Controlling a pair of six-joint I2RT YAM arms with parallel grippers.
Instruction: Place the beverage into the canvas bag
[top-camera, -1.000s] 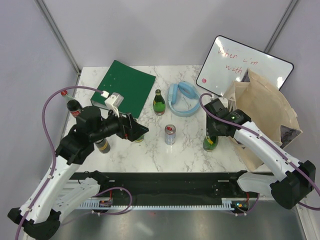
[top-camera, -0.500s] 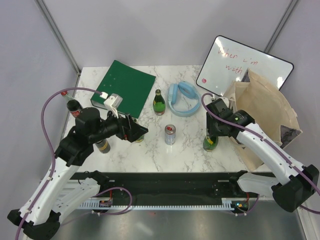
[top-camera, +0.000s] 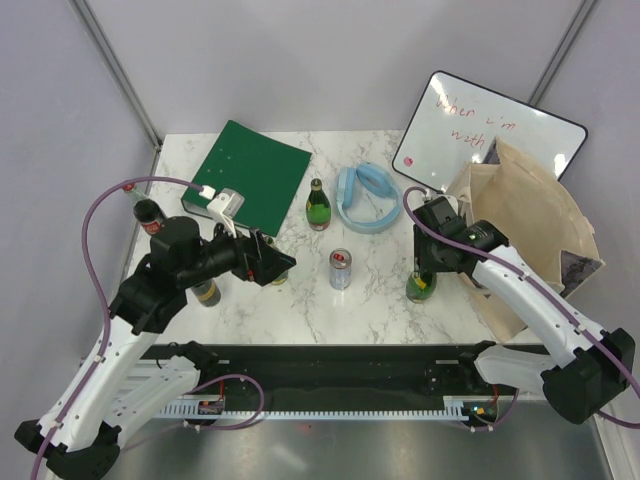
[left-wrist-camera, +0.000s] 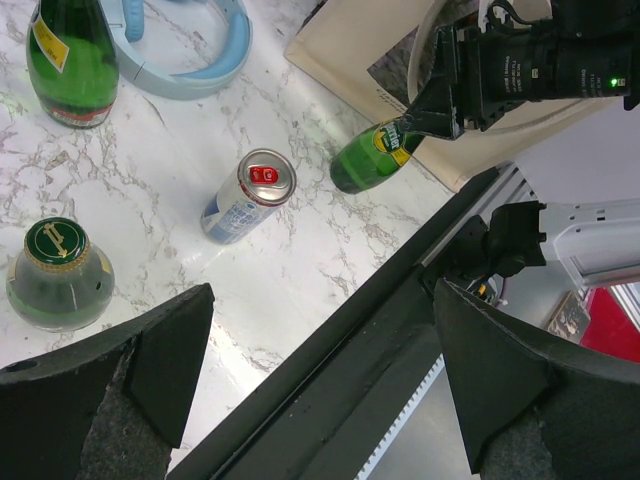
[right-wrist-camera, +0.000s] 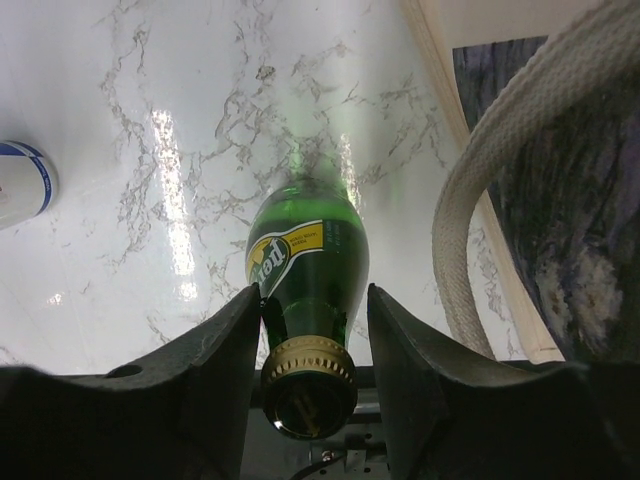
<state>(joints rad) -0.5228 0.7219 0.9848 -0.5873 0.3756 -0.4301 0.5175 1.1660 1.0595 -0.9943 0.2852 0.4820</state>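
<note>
**Right tool at the bottle neck, bag right next door**

Checking my feeds here. The right tool (right-wrist-camera: 312, 295) is closing around the neck of the green glass bottle with the yellow label (right-wrist-camera: 308, 250), one finger to each side just under the gold cap. From the top camera the bottle's base looks to be down on the white marble tabletop (top-camera: 380, 300), outside the bag and just beside its left side. The tan canvas bag (top-camera: 530, 215) stands at the right edge of the tabletop, mouth open upward, with its dark printed patch and a thick cream strap showing in the right wrist view.

The left tool (left-wrist-camera: 322, 290) hangs wide open with nothing between its fingers, above the front left part of the tabletop. Under it are a squat green bottle with a gold-crested cap (left-wrist-camera: 58, 272) and, a bit further right, a blue-and-silver drink can (left-wrist-camera: 250, 195). Behind the can are another upright green bottle (top-camera: 318, 206) and a light blue pair of headphones (top-camera: 365, 198), near each other but apart
</note>
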